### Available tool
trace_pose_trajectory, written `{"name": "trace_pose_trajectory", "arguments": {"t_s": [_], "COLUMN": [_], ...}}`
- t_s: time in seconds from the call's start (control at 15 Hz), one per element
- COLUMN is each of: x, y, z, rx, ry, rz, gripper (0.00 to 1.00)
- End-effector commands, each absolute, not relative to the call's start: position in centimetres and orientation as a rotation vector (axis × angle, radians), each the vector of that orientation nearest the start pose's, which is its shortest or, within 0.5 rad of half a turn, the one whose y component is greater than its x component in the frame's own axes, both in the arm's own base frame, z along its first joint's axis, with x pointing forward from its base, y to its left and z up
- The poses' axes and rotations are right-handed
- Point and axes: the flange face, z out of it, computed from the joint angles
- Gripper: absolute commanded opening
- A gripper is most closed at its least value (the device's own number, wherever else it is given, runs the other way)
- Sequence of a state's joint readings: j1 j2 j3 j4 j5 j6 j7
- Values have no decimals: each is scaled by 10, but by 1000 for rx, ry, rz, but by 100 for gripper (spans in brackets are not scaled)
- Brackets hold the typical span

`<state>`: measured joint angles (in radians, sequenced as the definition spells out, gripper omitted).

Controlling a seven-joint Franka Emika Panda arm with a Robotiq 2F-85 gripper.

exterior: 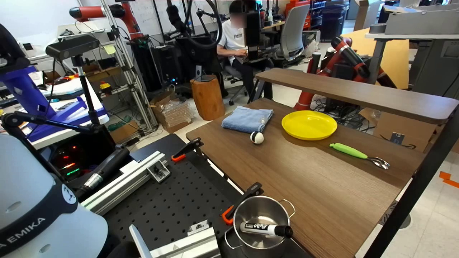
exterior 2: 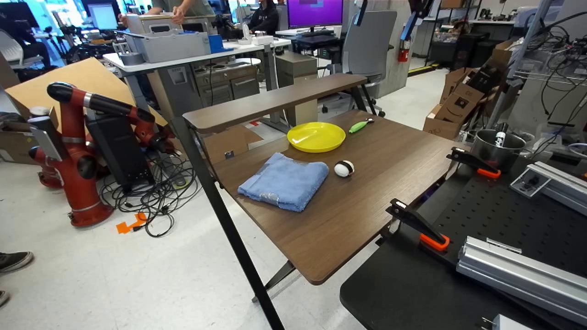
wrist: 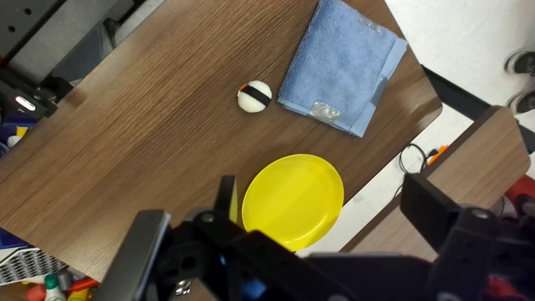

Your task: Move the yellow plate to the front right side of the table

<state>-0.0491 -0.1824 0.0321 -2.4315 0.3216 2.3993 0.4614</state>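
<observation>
The yellow plate [exterior: 309, 125] [exterior 2: 316, 137] [wrist: 294, 198] lies flat on the brown wood-grain table [exterior: 304, 175] [exterior 2: 330, 243] [wrist: 138, 125], beside its long edge under the raised shelf. In the wrist view my gripper [wrist: 322, 186] is open and empty, its dark fingers wide apart. It is above the table, apart from the plate. The plate shows between the fingers, nearer the left one, and the gripper's body hides a little of its lower rim. In the exterior views I cannot make out the gripper for sure.
A folded blue towel [exterior: 247, 120] [exterior 2: 284, 181] [wrist: 338, 67] and a white ball with a black band [exterior: 256, 138] [exterior 2: 344, 168] [wrist: 255, 96] lie near the plate. A green-handled utensil [exterior: 349, 150] [exterior 2: 360, 126] lies beyond it. A raised shelf [exterior: 351, 89] [exterior 2: 275, 101] [wrist: 472, 167] overhangs the edge. A steel pot [exterior: 247, 208] holds a marker.
</observation>
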Motion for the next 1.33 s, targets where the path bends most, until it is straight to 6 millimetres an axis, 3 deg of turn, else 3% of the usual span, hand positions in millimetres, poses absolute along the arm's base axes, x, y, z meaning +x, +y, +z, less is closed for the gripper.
{"name": "trace_pose_trajectory", "arguments": {"t_s": [0.0, 0.47, 0.87, 1.27], "x": [505, 558, 603, 623], "y": [-22, -50, -59, -66], "z": [364, 301, 251, 197], "rx": [-2657, -2574, -2501, -2498], "ry": [1095, 1267, 1389, 1471], "rz": [-143, -135, -137, -140], "gripper": [100, 100, 100, 100]}}
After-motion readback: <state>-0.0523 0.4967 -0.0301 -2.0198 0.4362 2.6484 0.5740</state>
